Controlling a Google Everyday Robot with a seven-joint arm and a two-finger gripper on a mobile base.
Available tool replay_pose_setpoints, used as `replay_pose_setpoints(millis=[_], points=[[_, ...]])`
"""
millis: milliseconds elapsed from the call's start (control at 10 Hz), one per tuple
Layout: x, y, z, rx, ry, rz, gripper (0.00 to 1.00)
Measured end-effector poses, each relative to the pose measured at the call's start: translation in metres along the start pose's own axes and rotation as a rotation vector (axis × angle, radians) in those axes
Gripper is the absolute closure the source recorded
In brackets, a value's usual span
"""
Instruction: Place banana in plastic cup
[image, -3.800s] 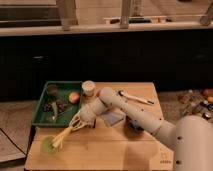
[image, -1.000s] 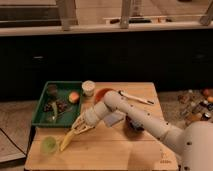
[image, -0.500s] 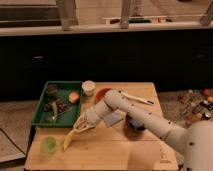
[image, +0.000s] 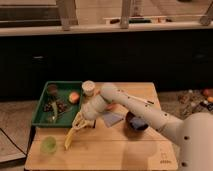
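Gripper (image: 80, 121) of the white jointed robot arm (image: 131, 106), poised low over the left half of the light wooden table (image: 125, 150) and clenched on the upper end of a long yellow banana (image: 71, 135). Below the grasp the banana slants down and to the left, its lower tip close to the tabletop (whether it touches cannot be told). Just left of that tip stands a small translucent green plastic cup (image: 48, 145), upright near the table's front left corner; banana and cup are apart. Behind them a dark green rectangular plastic tray (image: 42, 106) holds several small items, among them a round orange fruit (image: 74, 97). Beside the tray's far right corner stands a short white cylindrical container (image: 88, 88). Under the arm lie a flat blue-grey packet (image: 113, 119) and a dark round bowl (image: 136, 125).
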Motion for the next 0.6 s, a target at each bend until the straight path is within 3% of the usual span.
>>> replay_pose_setpoints(millis=[400, 600], points=[[-0.024, -0.013, -0.007, -0.07, 0.041, -0.042, 1.0], [-0.04, -0.021, -0.018, -0.09, 0.085, -0.079, 1.0]])
